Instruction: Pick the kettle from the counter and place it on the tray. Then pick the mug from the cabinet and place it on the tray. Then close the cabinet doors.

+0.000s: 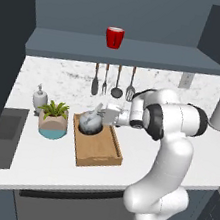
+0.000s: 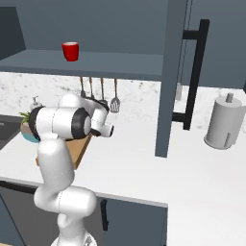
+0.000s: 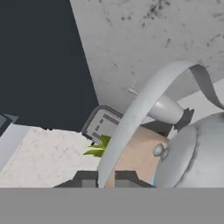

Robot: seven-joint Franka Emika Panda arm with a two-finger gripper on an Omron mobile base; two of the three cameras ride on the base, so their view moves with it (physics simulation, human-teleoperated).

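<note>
**Supervisor:** Where was the kettle when you checked in?

**Operator:** I had it over the tray [image 1: 99, 153]. In the left base view the kettle [image 1: 90, 122] sat at the tray's far end, inside the rim, though I couldn't tell whether it was resting on the wood or hanging just above it. The tray itself lay on the counter [image 1: 47, 165], just beside a small potted plant [image 1: 54, 118], with the soap dispenser [image 1: 40, 98] behind that.

**Supervisor:** And the jaws?

**Operator:** Narrow, pinched on the kettle's handle. In the hand view the two dark tips sat either side of the pale curved handle strap, so I read the gripper [image 3: 106, 178] as holding it, not released. The grey body [image 3: 192, 153] bulged just beside them.

**Supervisor:** So how far through was I to count you?

**Operator:** I judged the first part nearly done: kettle carried to the tray, letting go not yet made. The rest was untouched. The mug [image 1: 114, 37] stood upright on the shelf of the cabinet [image 1: 127, 51], well above the tray and well apart from my arm. The cabinet doors were open; in the right base view I saw one door [image 2: 175, 72] edge-on with its black bar handle [image 2: 194, 72].

**Supervisor:** What remained, then?

**Operator:** Release, fetch the mug, set it beside the kettle, shut both doors.
</note>
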